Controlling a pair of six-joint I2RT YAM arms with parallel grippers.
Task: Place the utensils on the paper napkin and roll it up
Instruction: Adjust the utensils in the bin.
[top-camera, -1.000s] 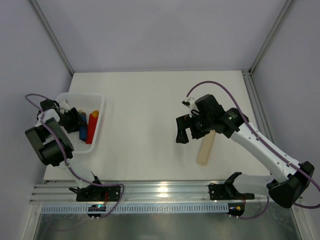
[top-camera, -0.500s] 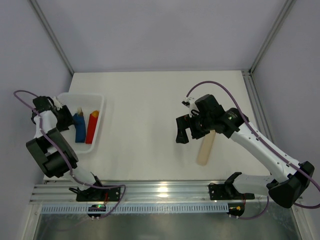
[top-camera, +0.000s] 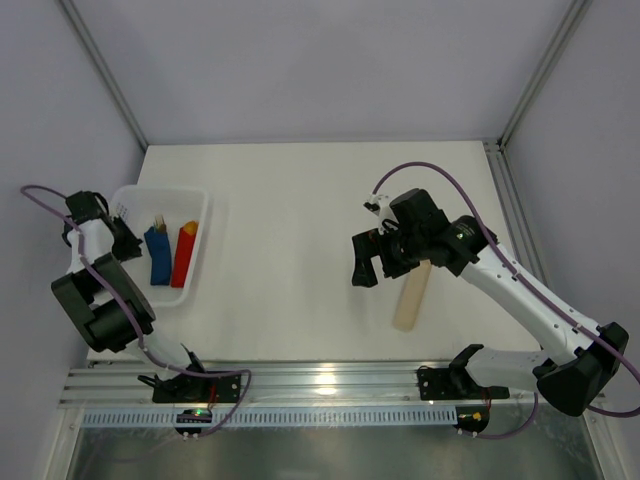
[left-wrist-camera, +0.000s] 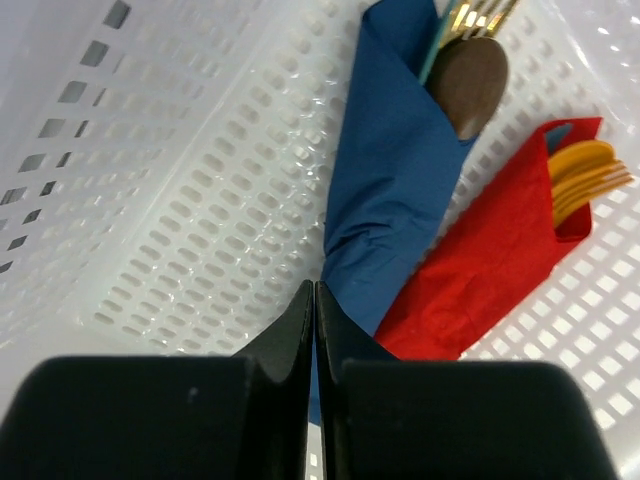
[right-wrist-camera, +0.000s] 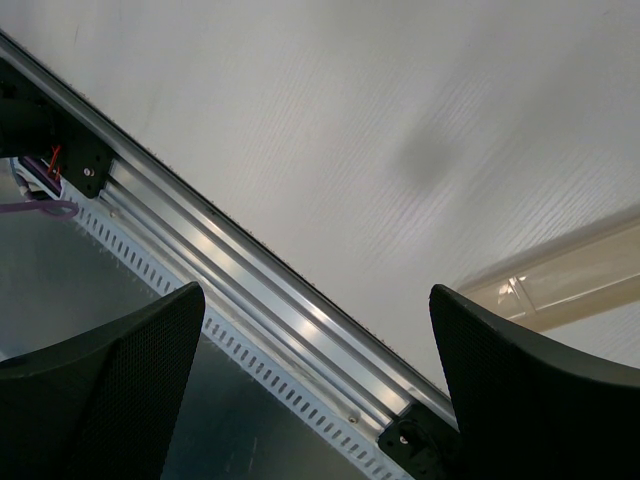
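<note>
Lab test cell: white table (top-camera: 300, 200), aluminium rails (top-camera: 330, 385) (bare grey walls (top-camera: 320, 60)).

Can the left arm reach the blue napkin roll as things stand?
Probably yes. The blue napkin roll lies uncovered in the white basket, just ahead of the left gripper. But the jaws are shut, and a red roll touches its side.

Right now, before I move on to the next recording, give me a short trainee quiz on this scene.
1. True or false: the blue napkin roll lies inside the white basket.
2. The left gripper is: A open; B shut, empty; C shut on the roll.
3. What pale thing lies near the open right gripper?
Key: 1 true; 2 B; 3 the beige bar.
</note>
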